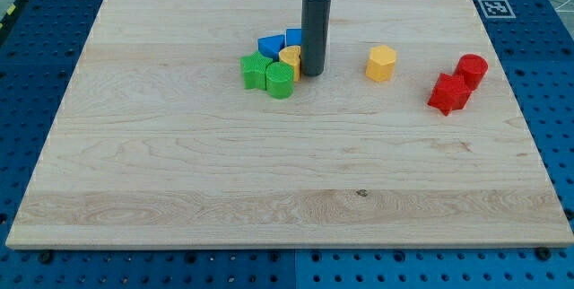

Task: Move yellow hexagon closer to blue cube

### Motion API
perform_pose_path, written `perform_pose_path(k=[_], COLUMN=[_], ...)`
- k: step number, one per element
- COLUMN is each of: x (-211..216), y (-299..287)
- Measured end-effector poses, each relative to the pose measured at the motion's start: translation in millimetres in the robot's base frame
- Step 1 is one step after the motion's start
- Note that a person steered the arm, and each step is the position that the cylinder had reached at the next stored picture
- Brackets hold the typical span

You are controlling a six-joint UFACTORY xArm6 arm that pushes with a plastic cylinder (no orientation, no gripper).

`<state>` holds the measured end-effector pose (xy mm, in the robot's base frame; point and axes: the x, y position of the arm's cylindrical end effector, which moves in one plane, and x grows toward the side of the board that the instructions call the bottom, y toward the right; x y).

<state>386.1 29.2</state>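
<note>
My tip [312, 74] rests on the board in a cluster of blocks at the view's upper middle. It touches the right side of a yellow block [290, 59] whose shape I cannot make out. The blue cube [293, 37] lies just above that yellow block, partly hidden behind the rod. A second blue block [270, 46] lies to the cube's left. A yellow hexagon [381, 62] stands alone to the right of my tip, well apart from the cluster.
A green star-like block [256, 71] and a green rounded block [280, 81] sit at the cluster's lower left. Two red blocks [472, 69] [448, 92] lie near the board's right edge. The wooden board [269, 190] sits on a blue perforated table.
</note>
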Motion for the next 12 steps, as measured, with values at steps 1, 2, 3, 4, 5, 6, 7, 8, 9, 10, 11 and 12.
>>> perform_pose_path(k=[1,2,3,4,5,6,7,8,9,10,11,12], x=[0.0,1.1,1.2,1.2,-0.2,-14.8,-24.1,-40.1,-42.6,-42.6,-26.6,3.7], y=[-6.8,-17.1,-14.5,23.0,51.8,60.0,63.4,101.1,134.9,160.2,177.9,178.0])
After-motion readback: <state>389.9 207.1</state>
